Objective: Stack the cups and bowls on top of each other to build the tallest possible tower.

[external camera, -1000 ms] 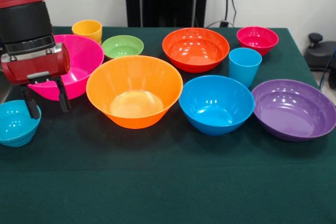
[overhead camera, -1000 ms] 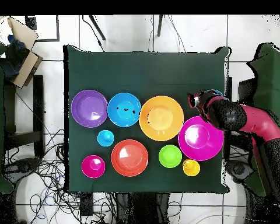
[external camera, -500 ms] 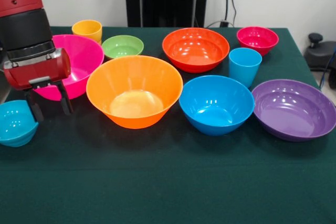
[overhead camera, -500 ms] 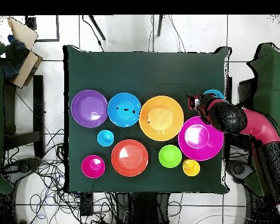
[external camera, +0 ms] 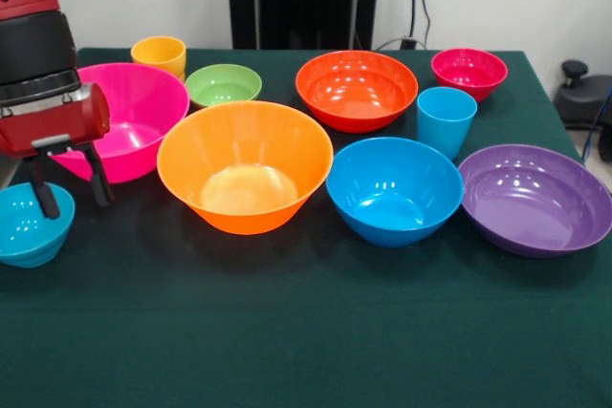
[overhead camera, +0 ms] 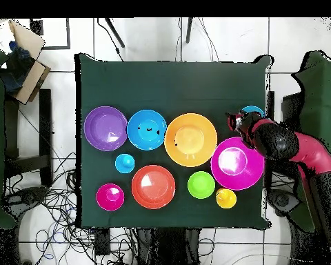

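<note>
While every piece stands apart on the green-clothed table (external camera: 316, 332), no tower exists — all stacking remains. My gripper (external camera: 67, 188) hangs with fingers spread, empty, between the small glossy teal plastic bowl (external camera: 29, 225) at the table's edge and the large pink plastic bowl (external camera: 129, 117); the large orange plastic bowl (external camera: 245, 164) sits centrally — open cloth lies at the camera-side edge

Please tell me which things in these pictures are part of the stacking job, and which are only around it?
Part of the job:
- the cups: yellow-orange cup, light blue cup
- the bowls: pink, orange, red-orange, blue, purple, teal, green, magenta
- gripper, open beside the teal bowl

Only around:
- cardboard box
- floor cables
</note>
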`<state>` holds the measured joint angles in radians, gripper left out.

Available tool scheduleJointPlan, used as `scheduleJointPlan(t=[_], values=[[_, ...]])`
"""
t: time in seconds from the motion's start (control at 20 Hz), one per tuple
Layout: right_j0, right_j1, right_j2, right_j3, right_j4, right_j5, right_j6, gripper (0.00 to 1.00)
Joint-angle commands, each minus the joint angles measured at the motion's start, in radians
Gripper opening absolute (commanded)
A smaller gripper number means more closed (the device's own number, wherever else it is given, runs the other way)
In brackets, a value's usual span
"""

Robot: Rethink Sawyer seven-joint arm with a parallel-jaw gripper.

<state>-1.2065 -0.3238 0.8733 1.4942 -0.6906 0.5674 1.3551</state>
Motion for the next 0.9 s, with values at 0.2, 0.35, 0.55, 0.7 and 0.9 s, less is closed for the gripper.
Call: scheduleJointPlan(t=[0.2,0.35,0.55,0.7,0.9], values=[[0.049,0.090,-0.021,-0.027,-0.147,0.016,-0.329,1.00],[0.074,0.140,-0.024,-0.067,-0.164,0.003,-0.325,1.00],[0.082,0.190,-0.008,-0.104,-0.170,0.010,-0.346,1.00],[0.081,0.196,-0.005,-0.111,-0.177,0.012,-0.341,1.00],[0.076,0.198,0.000,-0.111,-0.183,0.017,-0.336,1.00]])
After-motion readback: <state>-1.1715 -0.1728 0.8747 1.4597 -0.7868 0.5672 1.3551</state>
